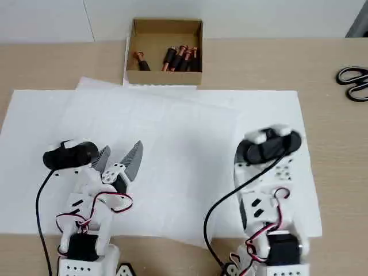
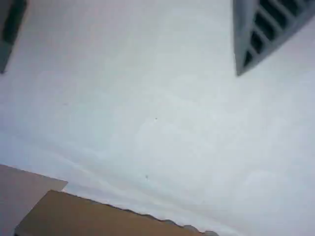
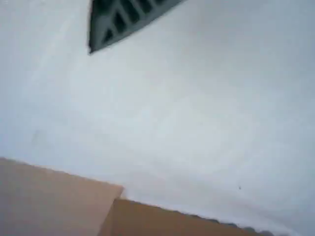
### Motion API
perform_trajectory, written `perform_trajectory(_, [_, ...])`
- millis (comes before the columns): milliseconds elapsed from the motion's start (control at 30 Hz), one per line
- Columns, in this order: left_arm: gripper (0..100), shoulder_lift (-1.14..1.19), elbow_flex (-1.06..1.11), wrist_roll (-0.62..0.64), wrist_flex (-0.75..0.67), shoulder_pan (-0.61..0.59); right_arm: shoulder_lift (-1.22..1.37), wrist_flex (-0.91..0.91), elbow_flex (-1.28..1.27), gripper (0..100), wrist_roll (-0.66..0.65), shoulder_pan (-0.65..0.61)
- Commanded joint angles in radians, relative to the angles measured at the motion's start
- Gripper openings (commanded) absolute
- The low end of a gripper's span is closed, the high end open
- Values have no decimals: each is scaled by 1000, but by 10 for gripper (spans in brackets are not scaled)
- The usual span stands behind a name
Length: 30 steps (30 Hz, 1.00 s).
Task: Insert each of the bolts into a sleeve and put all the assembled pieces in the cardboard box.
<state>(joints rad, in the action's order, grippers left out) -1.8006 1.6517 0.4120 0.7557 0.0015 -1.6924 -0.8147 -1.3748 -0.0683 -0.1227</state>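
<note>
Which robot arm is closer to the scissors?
The right arm. It is over the white paper, near the edge that the scissors lie past, out on the bare table. The left arm is at the paper's opposite side, much farther away.

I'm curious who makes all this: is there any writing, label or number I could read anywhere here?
None: the brown cardboard box, the white paper sheets, the black-handled scissors and the white plastic arms carry no legible print.
</note>
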Motion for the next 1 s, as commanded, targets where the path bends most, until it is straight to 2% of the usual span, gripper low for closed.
perform_trajectory(0, [280,-8,21,-2,-26,5,-134,53,-147,162,-11,5])
perform_trajectory(233, [280,-5,30,-2,-8,5,-120,53,-241,162,-11,4])
perform_trajectory(567, [280,-6,30,3,161,2,-122,38,-308,162,-5,-1])
perform_trajectory(800, [280,-8,30,3,161,0,-122,-133,-308,162,-5,4])
perform_trajectory(967, [280,-8,30,3,161,0,-122,-128,-307,162,-6,4])
